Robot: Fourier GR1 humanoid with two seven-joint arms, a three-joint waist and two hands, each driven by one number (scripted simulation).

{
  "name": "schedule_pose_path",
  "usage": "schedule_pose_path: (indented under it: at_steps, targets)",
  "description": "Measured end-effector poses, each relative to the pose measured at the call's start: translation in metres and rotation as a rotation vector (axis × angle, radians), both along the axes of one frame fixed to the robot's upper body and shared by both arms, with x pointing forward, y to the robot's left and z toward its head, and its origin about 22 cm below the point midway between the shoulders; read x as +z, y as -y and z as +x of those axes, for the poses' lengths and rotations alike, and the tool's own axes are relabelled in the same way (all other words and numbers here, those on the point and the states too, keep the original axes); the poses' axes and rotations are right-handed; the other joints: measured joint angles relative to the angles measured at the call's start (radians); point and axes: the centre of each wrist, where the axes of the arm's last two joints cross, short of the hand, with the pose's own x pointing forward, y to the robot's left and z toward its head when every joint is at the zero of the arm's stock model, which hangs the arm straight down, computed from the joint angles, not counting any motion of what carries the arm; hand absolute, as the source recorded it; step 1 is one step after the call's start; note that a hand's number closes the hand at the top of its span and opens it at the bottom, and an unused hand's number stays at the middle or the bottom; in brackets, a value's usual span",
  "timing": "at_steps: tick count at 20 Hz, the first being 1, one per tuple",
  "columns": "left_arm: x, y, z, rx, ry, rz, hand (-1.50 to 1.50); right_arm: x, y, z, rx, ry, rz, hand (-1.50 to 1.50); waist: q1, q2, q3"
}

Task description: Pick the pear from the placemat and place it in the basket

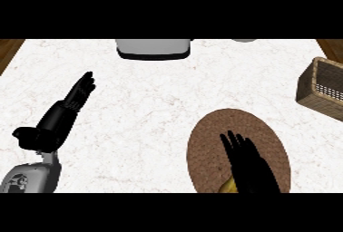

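From here I see the white marbled tabletop (161,104) filling the view. At five o'clock lies the brown oval placemat (208,149). My right hand (247,163) stretches over it, fingers straight and together, holding nothing. At three o'clock, at the edge, sits the wicker basket (323,88), well apart from the placemat. My left hand (72,102) rests at nine o'clock, fingers straight, empty. A grey appliance (153,47) sits at twelve. The yellow pear (228,186) peeks out beside my right wrist, on the placemat's near end.
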Motion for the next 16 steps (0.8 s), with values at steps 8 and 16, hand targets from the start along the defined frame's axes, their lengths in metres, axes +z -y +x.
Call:
schedule_pose_path:
  at_steps: [8, 16]
  targets:
    - [-0.003, -0.001, -0.002, 0.002, 0.006, 0.007, 0.0, -0.016, 0.002, -0.002, 0.045, -0.053, -0.025, 1.5, 0.001, -0.005, -0.005]
    - [-0.004, 0.003, -0.007, -0.002, 0.0, 0.004, 0.0, -0.023, -0.003, 0.003, 0.115, -0.011, -0.11, 1.5, 0.003, -0.008, -0.007]
